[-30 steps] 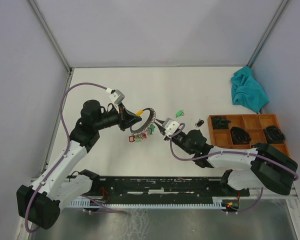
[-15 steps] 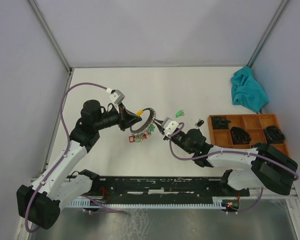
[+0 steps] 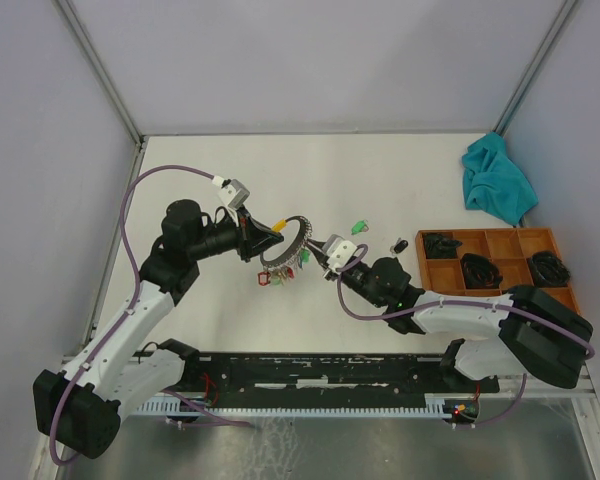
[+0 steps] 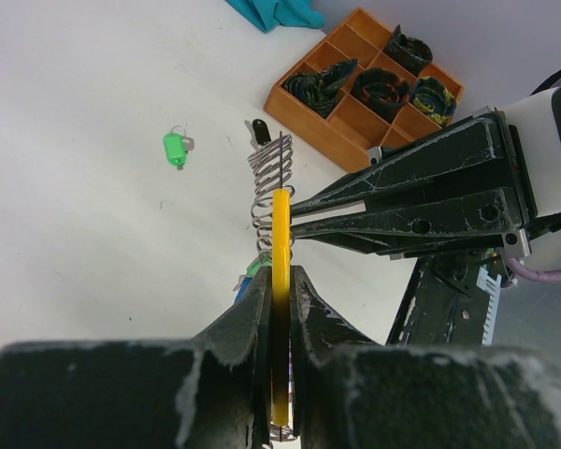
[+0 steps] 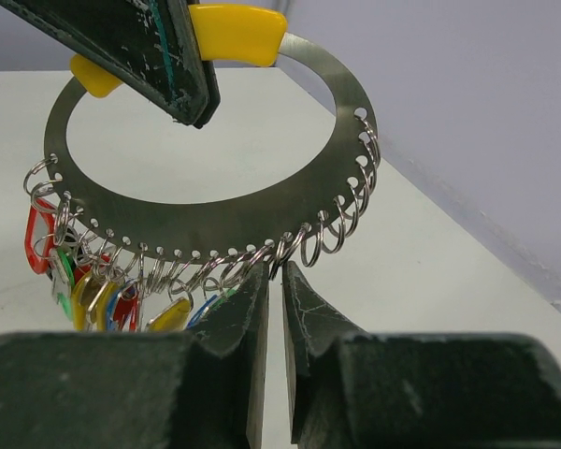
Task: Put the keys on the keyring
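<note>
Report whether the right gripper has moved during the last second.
Yes. The right gripper has edged left, away from the orange tray and closer to the keyring.

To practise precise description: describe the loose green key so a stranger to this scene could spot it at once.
Find the orange compartment tray at the right of the table. Just left of it two small keys lie loose on the white surface. The green key is the one farther from the tray; the dark key beside it lacks that bright head.

Silvery keyring (image 5: pixel 346 122) stands upright; green key (image 4: pixel 175 149) and black key (image 4: pixel 259 131) lie loose nearby.
</note>
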You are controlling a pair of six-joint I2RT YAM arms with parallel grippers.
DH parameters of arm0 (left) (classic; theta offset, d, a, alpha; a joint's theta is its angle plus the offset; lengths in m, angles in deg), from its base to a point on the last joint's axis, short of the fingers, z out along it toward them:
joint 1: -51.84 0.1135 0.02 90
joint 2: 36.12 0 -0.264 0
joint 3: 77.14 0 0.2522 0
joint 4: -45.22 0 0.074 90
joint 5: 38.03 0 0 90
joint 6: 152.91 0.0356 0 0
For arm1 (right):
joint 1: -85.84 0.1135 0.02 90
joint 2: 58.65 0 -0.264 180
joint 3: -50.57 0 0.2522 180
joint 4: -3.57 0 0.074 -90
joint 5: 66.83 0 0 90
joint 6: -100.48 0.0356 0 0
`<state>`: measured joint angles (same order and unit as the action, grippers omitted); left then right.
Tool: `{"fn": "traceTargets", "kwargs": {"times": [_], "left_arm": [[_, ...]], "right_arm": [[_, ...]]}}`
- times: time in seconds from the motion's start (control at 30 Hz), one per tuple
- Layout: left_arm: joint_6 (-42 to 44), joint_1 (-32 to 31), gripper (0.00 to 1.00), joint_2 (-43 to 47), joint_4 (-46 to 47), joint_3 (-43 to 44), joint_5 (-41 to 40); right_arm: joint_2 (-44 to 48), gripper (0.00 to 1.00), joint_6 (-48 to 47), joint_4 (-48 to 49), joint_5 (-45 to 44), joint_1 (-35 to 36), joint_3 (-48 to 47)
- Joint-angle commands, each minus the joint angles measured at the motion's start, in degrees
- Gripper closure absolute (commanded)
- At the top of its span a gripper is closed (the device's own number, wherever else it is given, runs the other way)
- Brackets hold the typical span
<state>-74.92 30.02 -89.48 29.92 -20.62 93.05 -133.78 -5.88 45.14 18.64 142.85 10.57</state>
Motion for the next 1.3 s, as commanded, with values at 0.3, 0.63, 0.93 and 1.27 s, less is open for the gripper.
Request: {"fn": "traceTargets", "kwargs": {"times": [0.3,0.63,0.93,1.27], "left_arm": [[-2.22,0.21,0.97,0.63,4.22,0.7,1.24],[-3.28,0.22,0.97,0.81,5.14,0.31,0.65],[-3.45,0.2,0.97,1.07,5.15,0.18,-0.16],[-4.0,0.21,0.97,1.08,5.1,0.04,-1.69]], "right_arm": [[-0.71,0.85,2.77,4.82,-1.26,0.58,-2.25],[-2.12,0.88,3.92,7.21,-3.99,2.15,-1.87],[-2.98,0.86,3.67,9.28,-8.73,4.06,-1.49],[-2.23,0.94,1.14,8.65,-11.1,4.88,-1.12]]}}
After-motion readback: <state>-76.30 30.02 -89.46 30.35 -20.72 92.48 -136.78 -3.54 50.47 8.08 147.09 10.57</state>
